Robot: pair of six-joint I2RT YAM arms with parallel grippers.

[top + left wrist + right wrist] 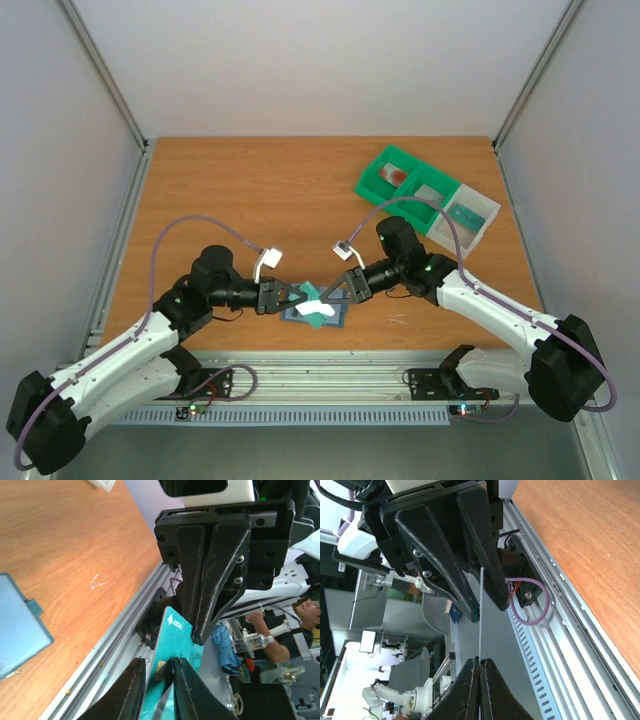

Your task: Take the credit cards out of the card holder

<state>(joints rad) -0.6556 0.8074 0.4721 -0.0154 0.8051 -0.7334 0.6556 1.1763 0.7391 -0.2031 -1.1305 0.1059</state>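
**Teal card held up between the two grippers, above the card holder**

The teal card [175, 647] hangs in the air at the near middle of the table, well above the card holder [20, 625], which lies flat on the wood. The right gripper [479, 667] is clamped tight on one end of the card, which shows edge-on as a thin pale line rising from between its fingers. The left gripper [158, 667] meets it nose to nose. Its jaws stand a little apart on either side of the card's other end, and I cannot tell whether they press on it.

At the far right of the table [260, 190], well apart from the grippers, a green bin [368, 180] holds a reddish card [392, 175] and a grey card [431, 196]. Touching it is a white bin [482, 228] with a teal-green card [465, 213] inside.

The tabletop is orange-brown wood grain with a small pale scratch [97, 582] near the front. A slotted aluminium rail [330, 385] runs along the near edge, where the arm bases are bolted. Plain pale walls [300, 60] on metal posts [100, 70] close in the other three sides. Beyond the rail, the wrist views show a bright workroom, with a person [272, 650] seated there.
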